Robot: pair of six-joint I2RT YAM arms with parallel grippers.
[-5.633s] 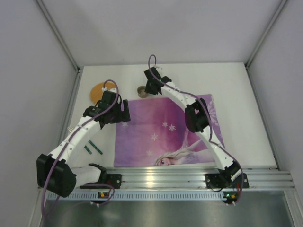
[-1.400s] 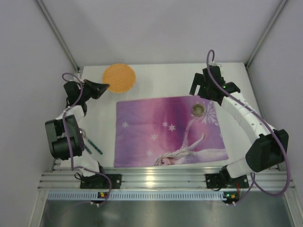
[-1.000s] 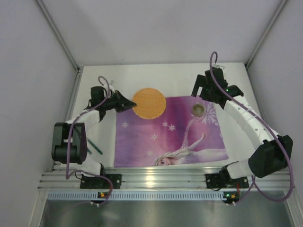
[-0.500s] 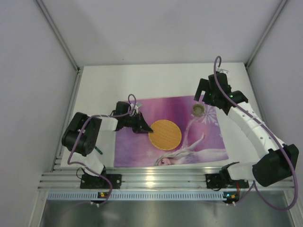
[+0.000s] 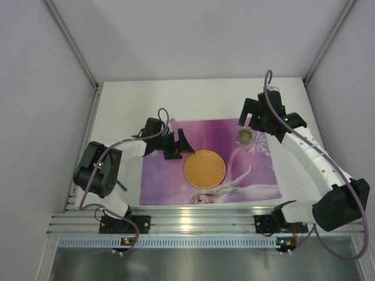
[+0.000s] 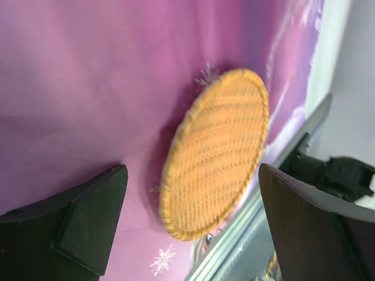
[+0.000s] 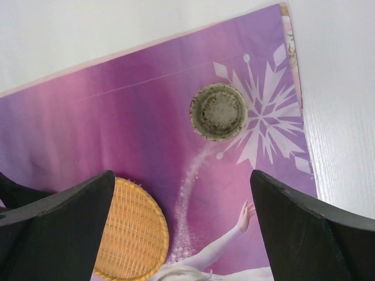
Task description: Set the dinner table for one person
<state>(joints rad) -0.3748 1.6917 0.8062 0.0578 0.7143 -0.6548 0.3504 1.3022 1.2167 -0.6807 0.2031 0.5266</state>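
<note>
A round orange woven plate (image 5: 204, 168) lies flat on the purple printed placemat (image 5: 170, 178), which rests on the white dinner table (image 5: 222, 96). My left gripper (image 5: 183, 147) hovers just left of the plate, open and holding nothing. In the left wrist view the plate (image 6: 217, 152) sits beyond the spread left gripper (image 6: 192, 170). A small speckled cup (image 5: 245, 136) stands on the placemat's far right corner. My right gripper (image 5: 251, 121) is above and behind it, open and empty. The right wrist view shows the cup (image 7: 218, 111) and the plate (image 7: 132, 231) below the right gripper (image 7: 182, 173).
A thin teal utensil (image 5: 122, 186) lies on the table left of the placemat, partly behind the left arm. Grey walls enclose the table on three sides. An aluminium rail (image 5: 205, 219) runs along the near edge.
The left gripper brought the plate from the table's far left onto the placemat, let go, opened and drew back slightly to the plate's left. The right arm rose and moved right, its gripper opening.
</note>
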